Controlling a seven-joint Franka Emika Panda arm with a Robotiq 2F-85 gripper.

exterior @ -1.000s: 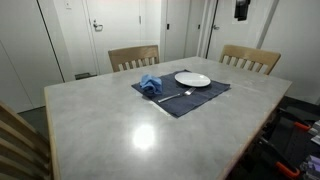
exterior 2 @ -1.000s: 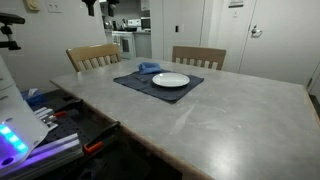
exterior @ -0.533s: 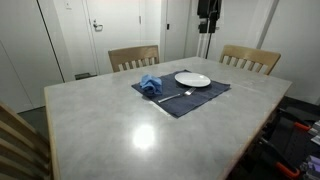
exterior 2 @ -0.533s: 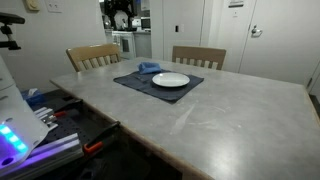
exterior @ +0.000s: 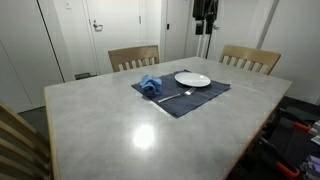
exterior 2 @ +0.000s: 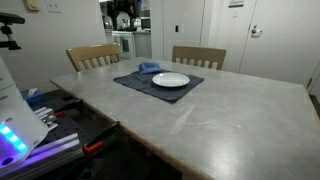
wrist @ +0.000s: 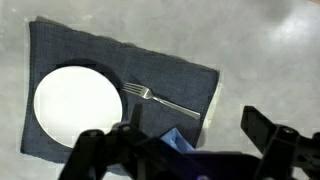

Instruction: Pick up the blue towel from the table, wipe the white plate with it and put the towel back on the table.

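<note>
The blue towel (exterior: 150, 84) lies crumpled on a dark placemat (exterior: 186, 99) on the table, next to the white plate (exterior: 192, 79). Both exterior views show them; towel (exterior 2: 148, 68) and plate (exterior 2: 171, 80). My gripper (exterior: 205, 12) hangs high above the far side of the table, well clear of everything, and also shows in the other exterior view (exterior 2: 122, 12). In the wrist view the gripper (wrist: 182, 138) is open and empty. Below it are the plate (wrist: 78, 104), a fork (wrist: 165, 100) and a corner of the towel (wrist: 181, 141), partly hidden by the gripper body.
The grey table (exterior: 120, 125) fills the scene. Two wooden chairs (exterior: 133, 57) (exterior: 250, 58) stand at its far side. A fork (exterior: 170, 96) lies on the placemat between towel and plate. Another chair back shows at the near corner (exterior: 15, 140).
My gripper has moved sideways high above the table, from over the chair at the far corner towards the space above the placemat. Nothing on the table has moved.
</note>
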